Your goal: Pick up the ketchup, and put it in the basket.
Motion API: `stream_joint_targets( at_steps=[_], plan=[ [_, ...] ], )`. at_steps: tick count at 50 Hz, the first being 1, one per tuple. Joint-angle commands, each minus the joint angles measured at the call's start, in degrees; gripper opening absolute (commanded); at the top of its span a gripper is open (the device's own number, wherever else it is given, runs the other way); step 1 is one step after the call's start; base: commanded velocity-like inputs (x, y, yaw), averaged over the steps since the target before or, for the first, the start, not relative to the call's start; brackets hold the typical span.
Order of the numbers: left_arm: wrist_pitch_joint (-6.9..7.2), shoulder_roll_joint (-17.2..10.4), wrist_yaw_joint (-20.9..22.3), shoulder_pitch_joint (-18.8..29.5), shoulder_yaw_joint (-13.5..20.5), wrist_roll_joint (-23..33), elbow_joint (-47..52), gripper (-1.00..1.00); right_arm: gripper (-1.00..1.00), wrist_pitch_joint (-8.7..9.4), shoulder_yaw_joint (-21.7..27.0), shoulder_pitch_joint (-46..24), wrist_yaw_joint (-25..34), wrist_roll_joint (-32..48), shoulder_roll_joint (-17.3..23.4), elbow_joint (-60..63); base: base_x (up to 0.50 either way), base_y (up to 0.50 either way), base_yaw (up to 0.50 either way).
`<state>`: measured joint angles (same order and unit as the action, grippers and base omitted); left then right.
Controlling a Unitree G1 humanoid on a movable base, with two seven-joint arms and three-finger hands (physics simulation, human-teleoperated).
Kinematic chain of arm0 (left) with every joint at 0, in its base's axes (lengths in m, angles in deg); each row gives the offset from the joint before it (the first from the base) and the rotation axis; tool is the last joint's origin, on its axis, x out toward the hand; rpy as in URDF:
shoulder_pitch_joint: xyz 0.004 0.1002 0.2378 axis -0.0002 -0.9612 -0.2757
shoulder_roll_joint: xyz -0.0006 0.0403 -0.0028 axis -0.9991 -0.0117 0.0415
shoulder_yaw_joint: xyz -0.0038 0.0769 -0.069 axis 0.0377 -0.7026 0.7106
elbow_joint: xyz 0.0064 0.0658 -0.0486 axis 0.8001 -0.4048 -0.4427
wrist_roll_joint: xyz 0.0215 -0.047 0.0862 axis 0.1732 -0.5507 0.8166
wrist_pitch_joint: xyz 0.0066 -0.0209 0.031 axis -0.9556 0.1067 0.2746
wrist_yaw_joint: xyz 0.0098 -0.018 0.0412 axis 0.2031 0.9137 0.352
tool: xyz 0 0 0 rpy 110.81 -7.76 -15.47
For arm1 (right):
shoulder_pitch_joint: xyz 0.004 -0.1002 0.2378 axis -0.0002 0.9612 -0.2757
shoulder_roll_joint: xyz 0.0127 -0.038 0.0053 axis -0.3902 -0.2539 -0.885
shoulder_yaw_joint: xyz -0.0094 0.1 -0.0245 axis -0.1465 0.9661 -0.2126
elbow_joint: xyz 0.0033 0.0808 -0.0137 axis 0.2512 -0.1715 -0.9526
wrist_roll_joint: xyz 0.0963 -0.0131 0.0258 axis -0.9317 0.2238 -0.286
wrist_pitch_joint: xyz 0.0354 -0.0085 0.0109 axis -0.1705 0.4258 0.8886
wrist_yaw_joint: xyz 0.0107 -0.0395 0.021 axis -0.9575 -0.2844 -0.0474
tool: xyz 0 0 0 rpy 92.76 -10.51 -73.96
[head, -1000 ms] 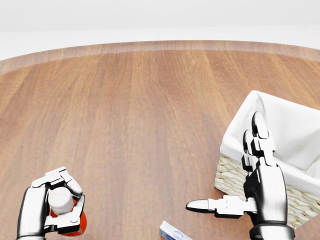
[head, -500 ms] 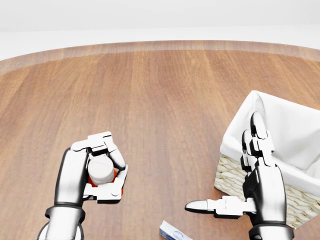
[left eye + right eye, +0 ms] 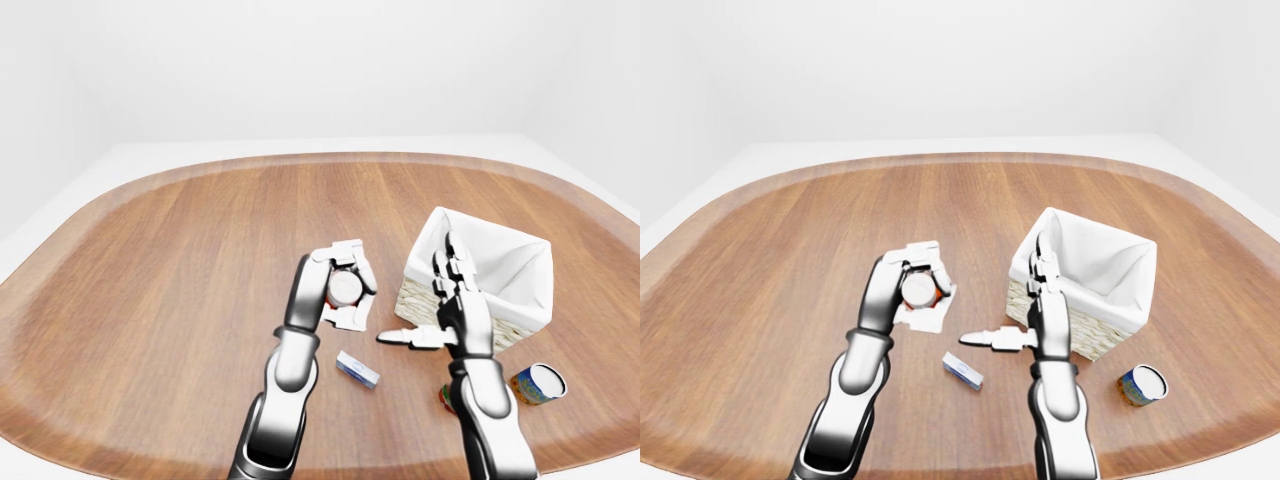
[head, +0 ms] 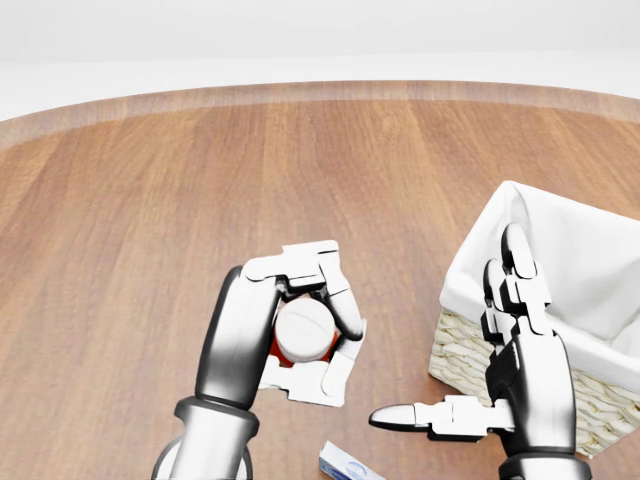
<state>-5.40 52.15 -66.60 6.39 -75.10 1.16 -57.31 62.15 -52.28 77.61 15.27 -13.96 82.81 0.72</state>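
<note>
Gripping the ketchup (image 4: pixel 302 333) cap-up in my left hand (image 4: pixel 290 325), fingers wrapped shut, lower centre of the head view, ready for the basket (image 4: pixel 560 290) at right; my right hand (image 4: pixel 500 350) is spread, empty.
</note>
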Motion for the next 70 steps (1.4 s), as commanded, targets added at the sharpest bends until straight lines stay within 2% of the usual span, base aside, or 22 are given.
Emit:
stream_joint_targets(
  at_steps=[1,19,39,45,51,55,57,58,59,60,61,62,70],
  plan=[
    [0.0,2.5,-3.27,0.37,-6.52,-1.92,-0.39,-0.92,1.0,0.2,-0.32,0.86,0.2,-0.21,-0.02,1.68,0.0,0.0,0.0],
    [0.0,4.66,-4.29,-0.07,-14.34,1.55,2.66,-0.92,1.0,0.08,-0.21,0.87,0.08,-0.1,-0.02,1.51,0.0,0.0,0.0],
    [0.0,4.85,-5.15,-1.49,-20.85,4.62,5.0,-0.92,1.0,-0.07,-0.01,0.71,-0.39,0.45,-0.01,1.4,0.0,0.0,0.0],
    [0.0,5.01,-5.2,-1.68,-22.35,5.17,5.91,-0.92,1.0,-0.62,-0.2,0.84,-0.11,0.53,0.04,1.03,0.0,0.0,0.0],
    [0.0,4.81,-5.53,-1.96,-23.12,5.08,6.12,-0.91,1.0,-0.26,-0.31,1.23,0.16,0.45,0.05,1.71,0.0,0.0,0.0],
    [0.0,4.67,-5.73,-2.16,-23.45,4.9,6.17,-0.91,1.0,-0.91,-0.55,1.7,0.38,0.6,0.07,1.83,0.0,0.0,0.0],
    [0.0,4.57,-5.93,-2.23,-23.57,4.76,5.94,-0.91,1.0,-1.87,-0.8,2.03,0.74,1.12,0.31,1.47,0.0,0.0,0.0],
    [0.0,4.59,-5.94,-2.2,-23.59,4.73,5.87,-0.91,0.61,-1.99,-0.85,2.11,0.88,1.12,0.3,1.4,0.0,0.0,0.0],
    [0.0,4.61,-5.97,-2.18,-23.56,4.7,5.77,-0.73,-1.0,-3.13,-0.8,2.31,0.97,1.25,0.34,0.9,0.0,0.0,0.0],
    [0.0,4.62,-6.0,-2.08,-23.25,4.54,5.39,-0.11,-1.0,-3.0,-0.53,2.16,0.82,1.1,0.22,0.71,0.0,0.0,0.0],
    [0.0,4.64,-5.91,-1.97,-23.18,4.76,5.06,0.9,-1.0,-2.51,-0.07,1.84,0.34,0.98,0.03,0.76,0.0,0.0,0.0],
    [0.0,4.61,-5.94,-2.1,-23.1,4.62,5.1,1.0,-1.0,-2.5,0.12,1.67,0.62,0.68,0.15,0.57,0.0,0.0,0.0],
    [0.0,4.81,-5.38,-1.78,-22.27,4.49,5.42,1.0,-1.0,-2.54,-0.2,1.31,0.29,1.42,0.06,-0.13,0.0,0.0,0.0]
  ],
)
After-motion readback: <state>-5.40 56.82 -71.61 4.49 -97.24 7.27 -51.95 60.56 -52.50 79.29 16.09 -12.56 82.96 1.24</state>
